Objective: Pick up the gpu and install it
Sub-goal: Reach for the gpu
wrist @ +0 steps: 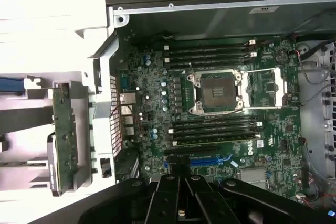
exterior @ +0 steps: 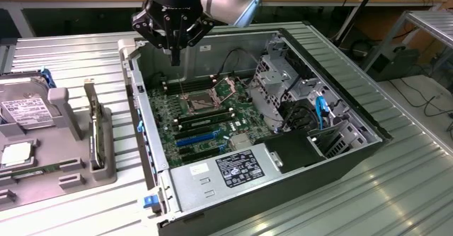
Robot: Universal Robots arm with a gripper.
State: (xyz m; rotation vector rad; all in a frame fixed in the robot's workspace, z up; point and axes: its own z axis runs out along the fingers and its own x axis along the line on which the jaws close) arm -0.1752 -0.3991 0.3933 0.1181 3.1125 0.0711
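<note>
the dark, thin, flat rectangular gpu (exterior: 94, 127) (wrist: 64, 129) stands on its long edge in a slot of the grey moulded holder (exterior: 67, 101) on the ribbed metal counter (exterior: 63, 55), just outside the open black computer case (exterior: 347, 101), on the exterior view's left. standing upright like that, the card's top edge is exposed, which looks meant to give a grasp from above; its metal bracket seems to sit at the far end, though that is hard to make out.

the black gripper (exterior: 175, 61) (wrist: 181, 179) hangs over the far end of the case, above the green motherboard (exterior: 205, 108) (wrist: 157, 103), pointing straight down. its fingers look drawn together with nothing between them, so the card is untouched and well apart from it.

the case lies on its side with the panel off, so the blue expansion slots (exterior: 198, 139) (wrist: 210, 161) face upward and appear free to take the card. by my reading the pick has not yet begun.
</note>
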